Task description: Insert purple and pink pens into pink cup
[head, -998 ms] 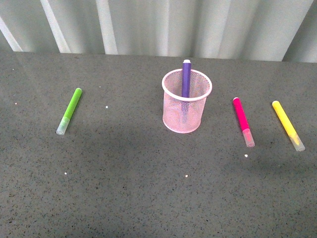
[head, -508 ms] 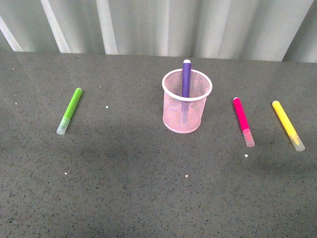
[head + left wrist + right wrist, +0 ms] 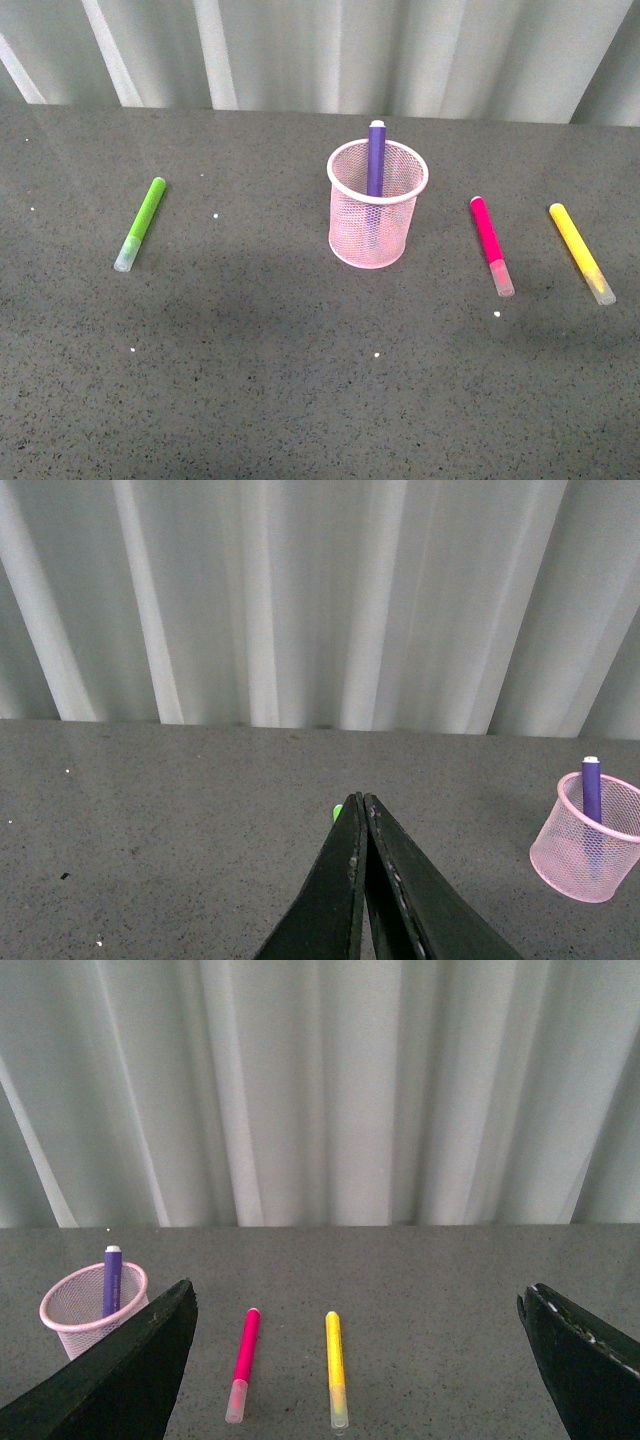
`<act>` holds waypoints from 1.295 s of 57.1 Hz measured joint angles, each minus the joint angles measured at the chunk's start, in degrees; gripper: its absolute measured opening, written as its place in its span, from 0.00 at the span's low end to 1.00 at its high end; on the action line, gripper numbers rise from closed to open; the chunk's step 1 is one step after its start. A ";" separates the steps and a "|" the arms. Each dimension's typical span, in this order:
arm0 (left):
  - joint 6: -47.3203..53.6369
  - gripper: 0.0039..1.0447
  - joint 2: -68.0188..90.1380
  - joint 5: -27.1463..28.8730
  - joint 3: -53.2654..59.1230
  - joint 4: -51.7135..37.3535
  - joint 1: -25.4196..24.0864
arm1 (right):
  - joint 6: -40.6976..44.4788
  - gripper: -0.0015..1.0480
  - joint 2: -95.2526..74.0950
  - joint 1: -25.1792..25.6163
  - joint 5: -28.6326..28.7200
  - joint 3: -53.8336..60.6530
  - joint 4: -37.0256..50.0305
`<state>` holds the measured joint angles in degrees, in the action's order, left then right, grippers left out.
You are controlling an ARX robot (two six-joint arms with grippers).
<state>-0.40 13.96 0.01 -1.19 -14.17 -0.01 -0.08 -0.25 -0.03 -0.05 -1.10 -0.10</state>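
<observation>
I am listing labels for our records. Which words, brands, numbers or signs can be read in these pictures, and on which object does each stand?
None can be read. The purple pen, pink pen, green marker, yellow marker and pink cup show no print in any view; any lettering on the barrels would be too small to see.

No chg vs 1 s ago, front view: pink pen (image 3: 487, 232), pink cup (image 3: 350, 232) unmoved.

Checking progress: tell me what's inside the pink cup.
The pink cup holds one purple pen, upright, its top above the rim. The mesh blurs its lower end and the cup's floor.
</observation>
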 joint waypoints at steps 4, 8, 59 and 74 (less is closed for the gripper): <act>0.00 0.03 -1.16 0.02 0.00 1.16 0.00 | 0.00 0.93 0.00 0.00 0.00 0.00 0.00; 0.00 0.03 -2.08 0.02 0.00 2.05 0.00 | 0.00 0.93 0.00 0.00 0.00 0.00 0.00; 0.00 0.60 -13.75 0.00 0.00 14.14 0.00 | 0.00 0.93 0.00 0.00 0.00 0.00 0.00; 0.17 0.94 -13.75 -0.02 0.00 14.14 0.02 | -6.78 0.93 -16.20 -3.74 -12.48 -11.08 3.39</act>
<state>-0.23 0.21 -0.01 -1.19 -0.03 0.01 -6.85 -16.45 -3.77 -12.53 -12.19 3.29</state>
